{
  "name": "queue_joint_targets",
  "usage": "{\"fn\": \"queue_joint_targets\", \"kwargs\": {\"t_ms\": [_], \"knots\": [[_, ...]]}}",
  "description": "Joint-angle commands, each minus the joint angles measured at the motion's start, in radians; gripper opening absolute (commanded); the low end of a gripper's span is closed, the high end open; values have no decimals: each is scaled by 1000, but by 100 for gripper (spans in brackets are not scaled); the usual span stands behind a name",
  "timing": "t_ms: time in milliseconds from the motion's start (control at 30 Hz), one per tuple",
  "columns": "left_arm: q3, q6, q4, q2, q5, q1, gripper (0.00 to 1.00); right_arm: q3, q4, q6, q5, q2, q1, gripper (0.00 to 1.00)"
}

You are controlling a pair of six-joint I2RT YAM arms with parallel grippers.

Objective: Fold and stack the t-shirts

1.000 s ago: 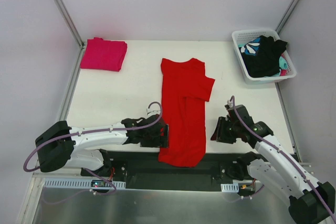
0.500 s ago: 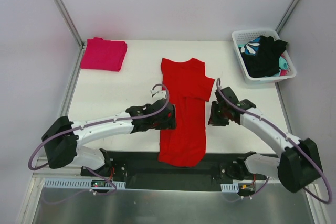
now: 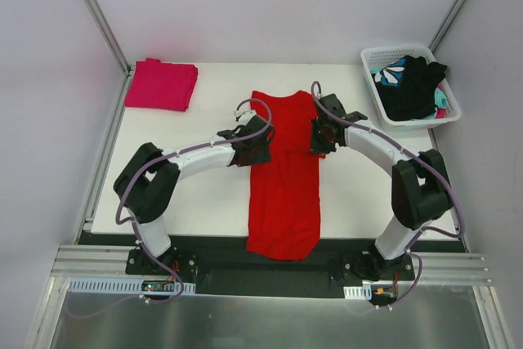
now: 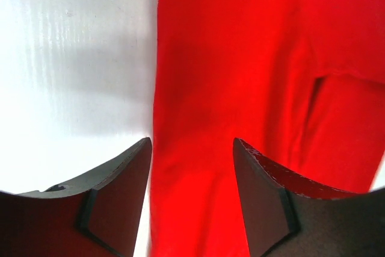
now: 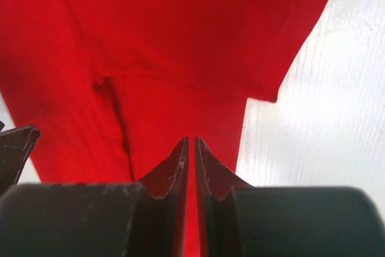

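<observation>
The red t-shirt (image 3: pixel 283 194) lies lengthwise mid-table, folded into a narrow strip. My left gripper (image 3: pixel 260 149) is at its left edge near the chest. In the left wrist view this gripper (image 4: pixel 191 144) is open, one finger over the white table and the other over red cloth (image 4: pixel 240 76). My right gripper (image 3: pixel 319 138) is at the shirt's right edge by the sleeve. Its jaws (image 5: pixel 192 142) are pressed almost together with nothing held between them. A magenta t-shirt (image 3: pixel 161 84) lies folded at the far left corner.
A white basket (image 3: pixel 372 87) at the far right corner holds black (image 3: pixel 413 87) and teal-and-white (image 3: pixel 391 71) garments. Metal frame posts run along both sides. The red shirt's hem reaches just past the table's front edge.
Both arms have reached from the near hem up to the shirt's chest. The right jaws have closed; the left jaws have narrowed. The right sleeve no longer shows past the right arm.
</observation>
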Motion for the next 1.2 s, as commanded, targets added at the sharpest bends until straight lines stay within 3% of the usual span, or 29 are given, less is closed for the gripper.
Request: {"fn": "queue_joint_targets", "kwargs": {"t_ms": [0,367,833,1167], "knots": [[48,9,38,72,70,26,56,39,11,-28,-47,75,-34,10],[202,14,44,215,166,75,54,162,-8,-43,-147,235,-77,10],[221,52,46,268,187,175,54,340,-44,-56,-285,440,-158,9],[354,61,43,380,231,210,55,501,-76,-46,-392,577,-212,9]]}}
